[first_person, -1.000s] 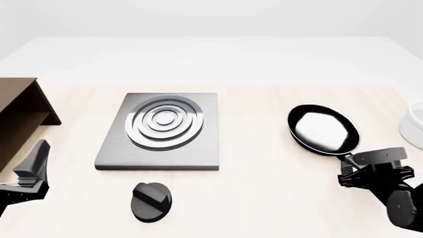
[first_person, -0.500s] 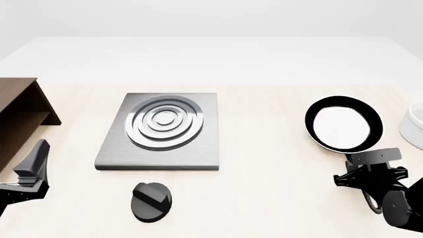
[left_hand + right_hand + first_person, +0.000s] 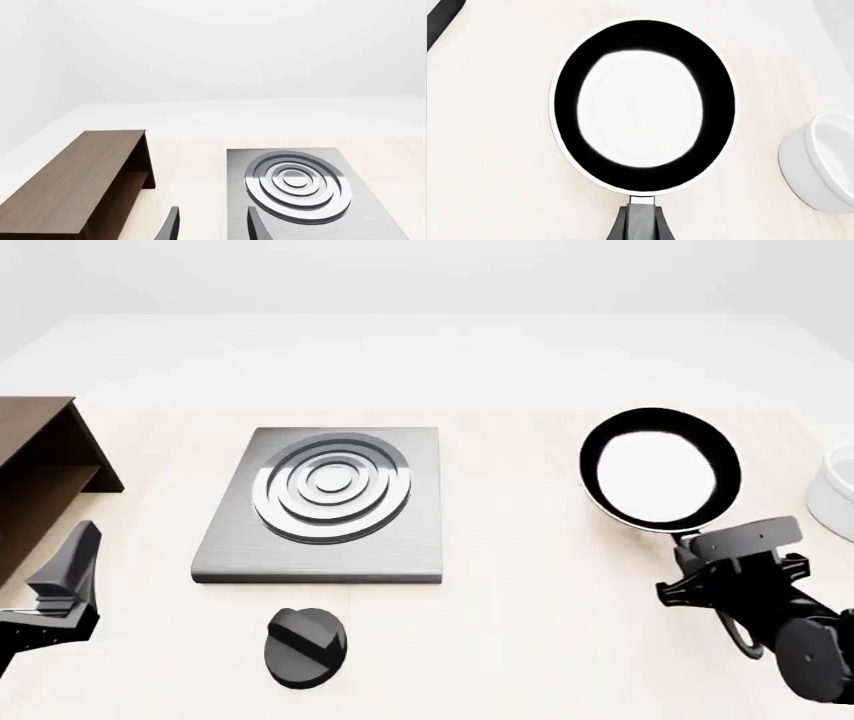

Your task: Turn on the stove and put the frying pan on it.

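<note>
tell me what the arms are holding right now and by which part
The right gripper holds the frying pan by its handle, close behind the bowl of the pan. The left gripper is open and holds nothing.

Pale wood table [image 3: 534, 640], plain white backdrop, brown wooden cabinet [image 3: 40, 475] at left edge.

The frying pan [image 3: 659, 471], gripped at its handle by the right gripper [image 3: 697, 550], has swung back leftward from the table's right edge since half a second ago, its glossy inside now facing the camera more squarely.
</note>
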You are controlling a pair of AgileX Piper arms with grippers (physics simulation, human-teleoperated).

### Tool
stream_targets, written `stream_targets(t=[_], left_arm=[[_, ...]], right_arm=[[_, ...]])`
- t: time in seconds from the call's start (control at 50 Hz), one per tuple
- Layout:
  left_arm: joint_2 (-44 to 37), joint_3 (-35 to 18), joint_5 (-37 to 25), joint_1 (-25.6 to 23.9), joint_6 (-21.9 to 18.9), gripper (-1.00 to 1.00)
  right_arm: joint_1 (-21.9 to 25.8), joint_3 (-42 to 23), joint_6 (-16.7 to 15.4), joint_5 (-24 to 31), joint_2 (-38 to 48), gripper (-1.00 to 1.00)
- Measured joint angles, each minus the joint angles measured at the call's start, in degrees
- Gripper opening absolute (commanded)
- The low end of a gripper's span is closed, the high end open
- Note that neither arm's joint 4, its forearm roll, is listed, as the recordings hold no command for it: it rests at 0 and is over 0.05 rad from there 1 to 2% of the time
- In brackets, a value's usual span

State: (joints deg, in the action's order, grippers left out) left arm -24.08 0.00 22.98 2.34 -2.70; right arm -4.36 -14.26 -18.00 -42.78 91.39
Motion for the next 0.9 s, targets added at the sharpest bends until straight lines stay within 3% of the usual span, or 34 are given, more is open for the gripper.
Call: stream_targets(t=[0.18, 0.46, 0.9], left_arm=[[0.4, 0.0, -0.3, -0.2, -0.1, 1.00], [0.4, 0.0, -0.3, -0.2, 0.0, 1.00], [0.7, 0.0, -0.6, -0.2, 0.0, 1.00]], right_arm=[[7.0, -1.9, 0.3, 10.2, -10.5, -1.00], [16.9, -7.0, 0.3, 20.5, -18.8, -1.00], [26.0, -12.4, 1.2, 23.6, -17.5, -1.00]])
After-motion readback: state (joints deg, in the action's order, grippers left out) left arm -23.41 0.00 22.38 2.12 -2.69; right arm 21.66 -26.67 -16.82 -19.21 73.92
